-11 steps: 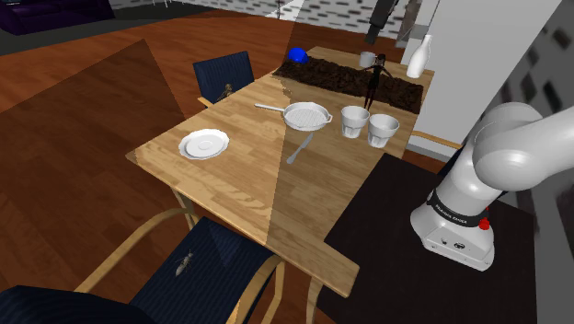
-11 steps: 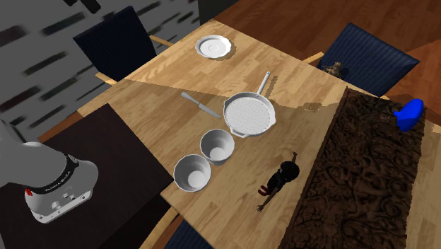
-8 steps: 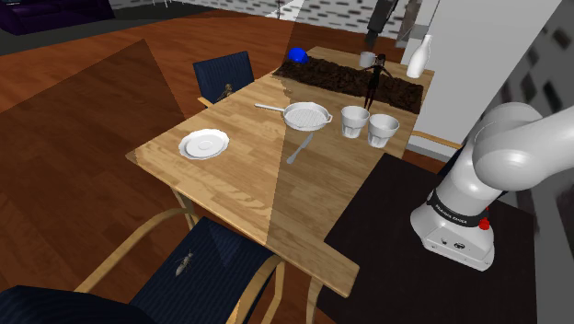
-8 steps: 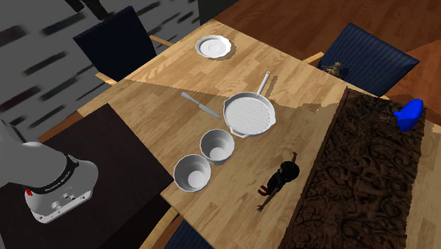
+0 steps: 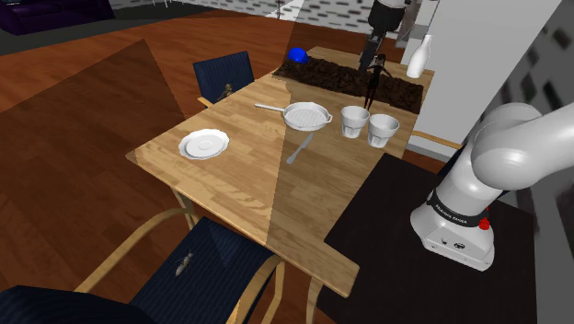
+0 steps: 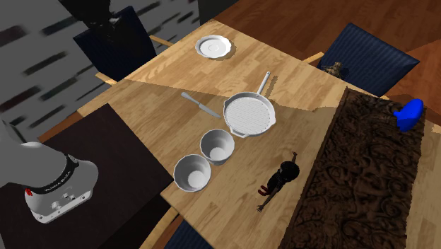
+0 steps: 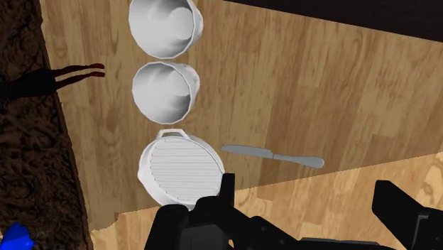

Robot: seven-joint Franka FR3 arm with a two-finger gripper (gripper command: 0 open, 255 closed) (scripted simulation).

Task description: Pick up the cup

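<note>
1. Step in hand: approach. The black two-finger gripper (image 7: 307, 190) hangs high above the wooden table (image 7: 298, 85), well apart from the white round cup (image 7: 165, 89), which stands upright between a white ridged grill pan (image 7: 179, 170) and a second white cup (image 7: 165, 25).
2. Advice: centre over that cup's rim, descend vertically, straddle one wall, clear of the pan.
3. Fingers: spread wide, holding and touching nothing.

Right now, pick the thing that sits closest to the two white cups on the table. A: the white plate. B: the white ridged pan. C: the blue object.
B: the ridged pan sits right beside one cup, while the plate and the blue object are much farther off on the table.
</note>
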